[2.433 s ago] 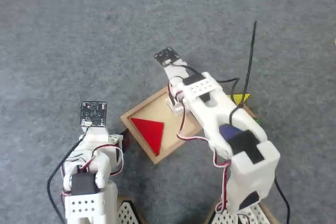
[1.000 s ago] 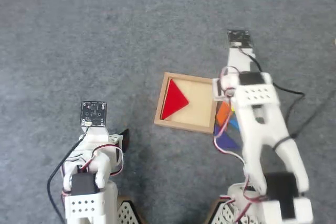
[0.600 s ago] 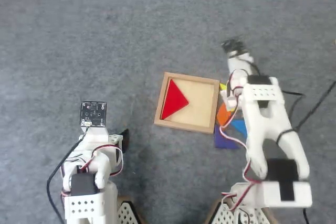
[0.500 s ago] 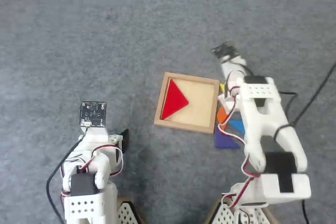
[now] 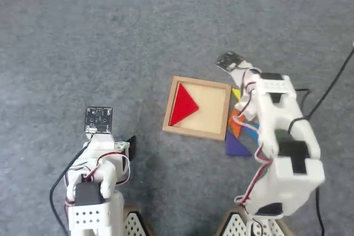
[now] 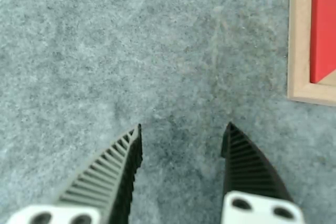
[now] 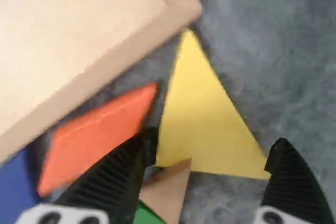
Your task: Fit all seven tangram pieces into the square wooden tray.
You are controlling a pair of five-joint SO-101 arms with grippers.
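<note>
The right gripper point(image 7: 210, 145), fingers spread wide, hangs over a yellow triangle point(image 7: 202, 108), seemingly clear of it, just beside the wooden tray point(image 5: 194, 132) holding a red triangle point(image 5: 181, 105). The left gripper point(image 6: 182, 129), likewise spread, is above the carpet point(image 6: 105, 51).

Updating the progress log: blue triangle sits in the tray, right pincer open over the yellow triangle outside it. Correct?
No: the piece in the tray is the red triangle, per the high view. The rest stands: right pincer open over the yellow triangle outside it.
</note>
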